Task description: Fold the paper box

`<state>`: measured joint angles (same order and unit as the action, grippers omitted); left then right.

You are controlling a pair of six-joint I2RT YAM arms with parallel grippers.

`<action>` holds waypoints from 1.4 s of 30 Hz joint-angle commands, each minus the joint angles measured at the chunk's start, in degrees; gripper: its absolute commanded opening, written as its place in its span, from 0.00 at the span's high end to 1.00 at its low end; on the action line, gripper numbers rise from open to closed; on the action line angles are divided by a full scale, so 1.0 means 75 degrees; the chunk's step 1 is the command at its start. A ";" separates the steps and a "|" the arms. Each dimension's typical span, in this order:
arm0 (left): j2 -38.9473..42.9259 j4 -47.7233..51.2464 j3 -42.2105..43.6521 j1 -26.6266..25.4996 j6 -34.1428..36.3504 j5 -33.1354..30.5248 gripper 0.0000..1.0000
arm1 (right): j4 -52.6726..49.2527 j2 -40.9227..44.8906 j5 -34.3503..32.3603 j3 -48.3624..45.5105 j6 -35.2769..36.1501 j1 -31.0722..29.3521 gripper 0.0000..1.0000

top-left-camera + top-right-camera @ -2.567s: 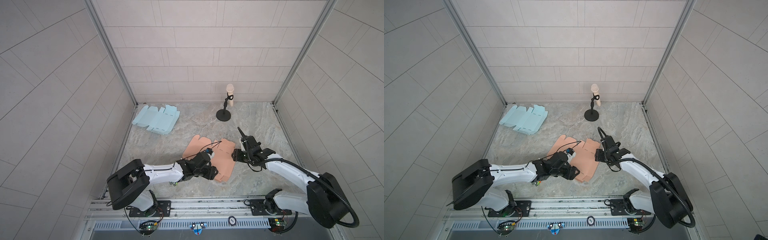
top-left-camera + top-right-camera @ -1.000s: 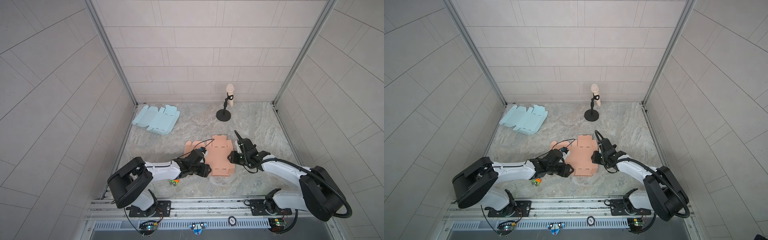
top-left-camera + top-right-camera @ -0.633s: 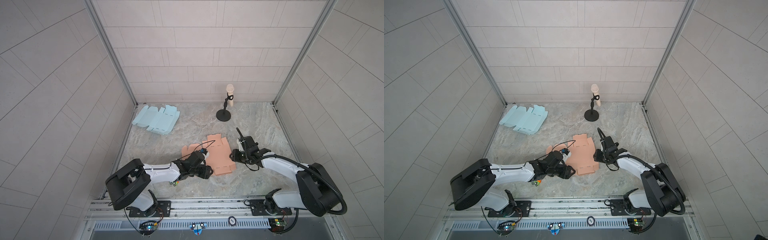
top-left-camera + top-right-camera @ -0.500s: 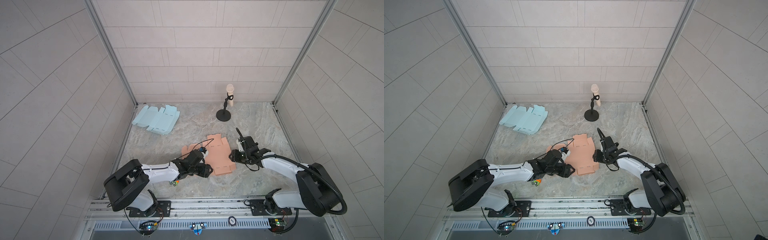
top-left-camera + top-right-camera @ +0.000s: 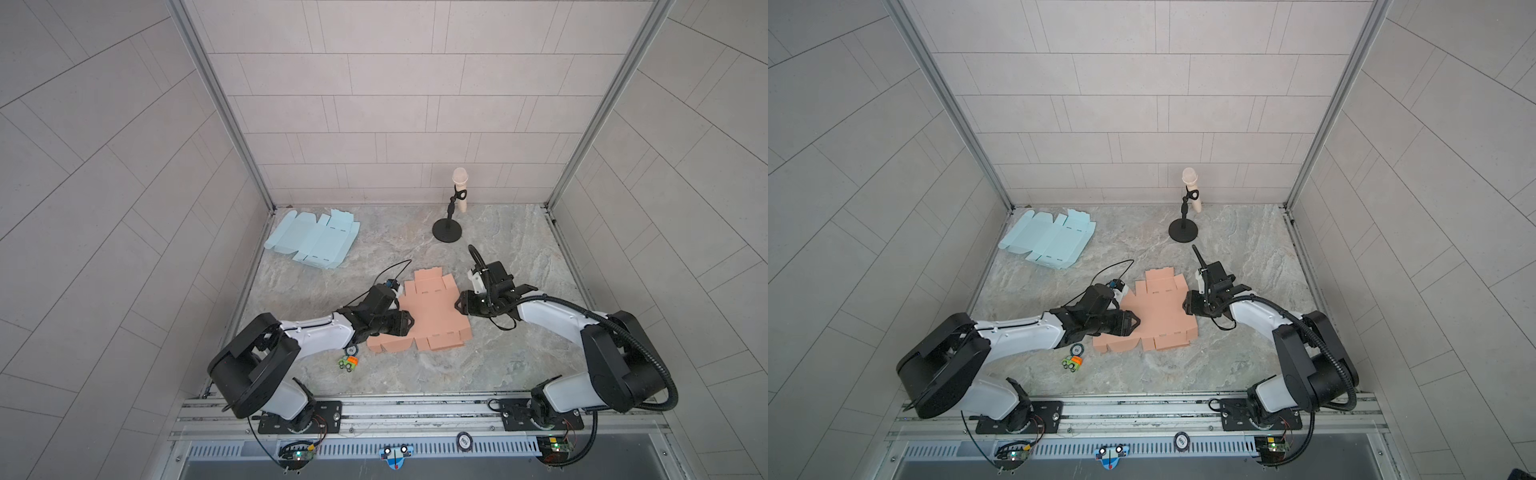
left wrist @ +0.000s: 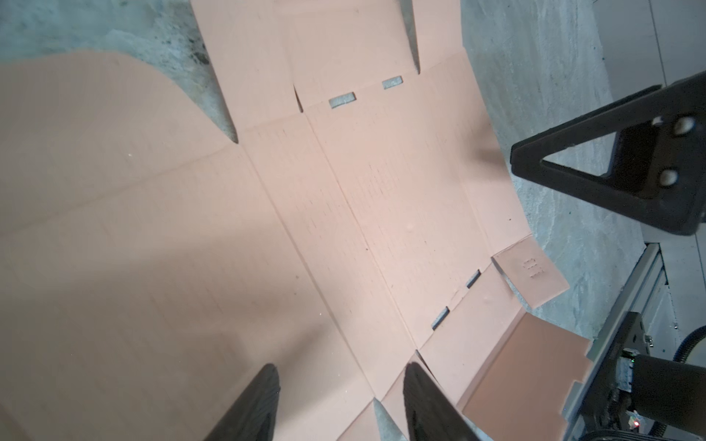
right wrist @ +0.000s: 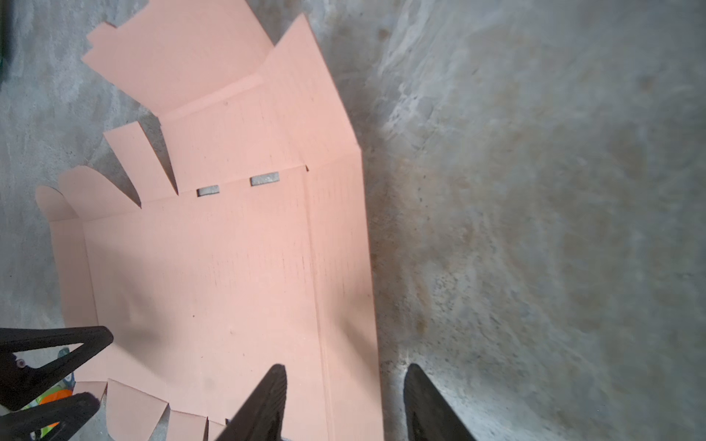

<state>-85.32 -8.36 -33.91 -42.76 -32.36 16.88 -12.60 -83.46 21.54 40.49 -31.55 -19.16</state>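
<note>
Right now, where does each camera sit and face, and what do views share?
Top views: high above the front rail, facing down and back over the table; both arms, left gripper and right gripper flanking the pink box blank.
Left wrist: behind its open jaws, facing across the blank toward the right gripper.
Right wrist: behind its open jaws over the blank's edge, left gripper opposite.
Shared: all show the blank.

Paper box — between left pincer and right pincer
</note>
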 commanded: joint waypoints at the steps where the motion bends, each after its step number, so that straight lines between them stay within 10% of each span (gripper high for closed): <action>1: -0.0193 -0.0116 -0.0080 0.0030 0.0087 -0.0057 0.44 | 0.0064 -0.0209 0.0217 0.0018 0.0100 0.0011 0.47; 42: -0.0662 -0.0649 0.0266 0.0124 -0.0011 0.0101 0.44 | 0.1519 -0.0038 0.0922 -0.0626 -0.0328 -0.0129 0.80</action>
<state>-89.17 -13.98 -33.08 -42.02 -32.56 17.58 -1.80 -85.17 29.15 36.27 -33.74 -19.84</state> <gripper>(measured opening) 0.556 0.206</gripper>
